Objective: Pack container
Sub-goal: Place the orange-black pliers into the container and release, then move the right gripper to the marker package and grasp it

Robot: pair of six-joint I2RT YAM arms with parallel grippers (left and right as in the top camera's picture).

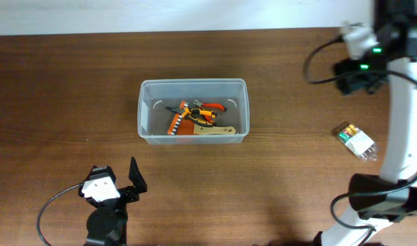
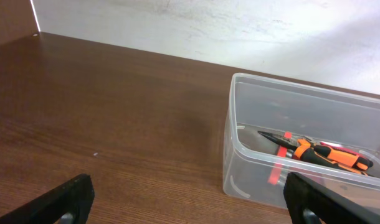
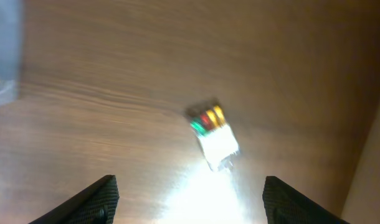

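The clear plastic container [image 1: 144,109] stands at the table's middle. It holds orange-and-black pliers [image 1: 200,109] and other small tools. In the left wrist view the container [image 2: 289,84] is ahead and to the right, with the pliers [image 2: 321,151] inside. My left gripper [image 1: 116,179] is open and empty, near the front edge and left of the container; its fingers [image 2: 190,208] sit wide apart above bare wood. My right gripper [image 1: 359,72] is raised at the far right, open and empty [image 3: 190,199]. A small clear packet with green, red and yellow pieces [image 3: 213,134] lies below it.
The packet [image 1: 354,140] lies on the wood to the right of the container, close to the right arm's white link [image 1: 400,137]. A white wall borders the table's far edge. Glare washes out the table in the right wrist view.
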